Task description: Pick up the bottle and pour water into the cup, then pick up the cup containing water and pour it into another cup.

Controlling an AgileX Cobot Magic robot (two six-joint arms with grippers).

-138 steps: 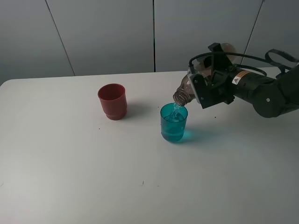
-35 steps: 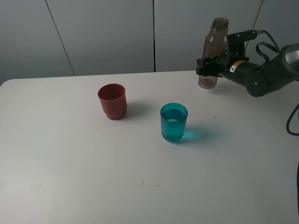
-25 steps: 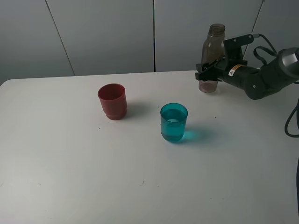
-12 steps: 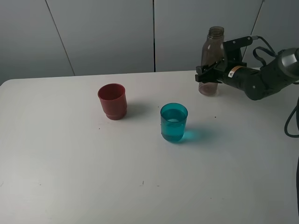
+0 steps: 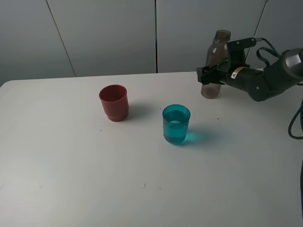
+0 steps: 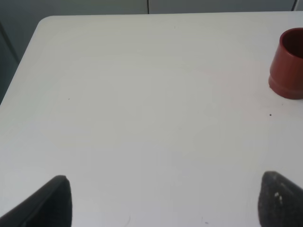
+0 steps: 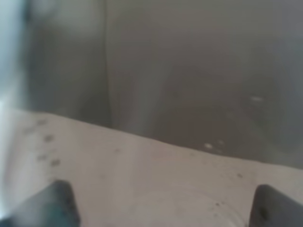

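Teal cup (image 5: 176, 125) filled; bottle (image 5: 217, 49) stood on table (image 5: 71, 179), flanked by right gripper (image 5: 207, 75) (held or freed cannot be told). Left gripper (image 6: 161, 203) spread wide, empty. Pour into red cup (image 5: 113, 103) judged outstanding.

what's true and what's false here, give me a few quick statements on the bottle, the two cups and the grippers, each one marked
1. The teal cup has water in it. True.
2. The red cup lies on its side. False: it stands upright on the table.
3. The bottle is upright, away from both cups, with the right gripper around it. True.
4. The left gripper holds the red cup. False: its jaws are open with nothing between them, and the red cup stands apart from it.
5. In the high view the red cup stands to the right of the teal cup. False: it stands to its left.
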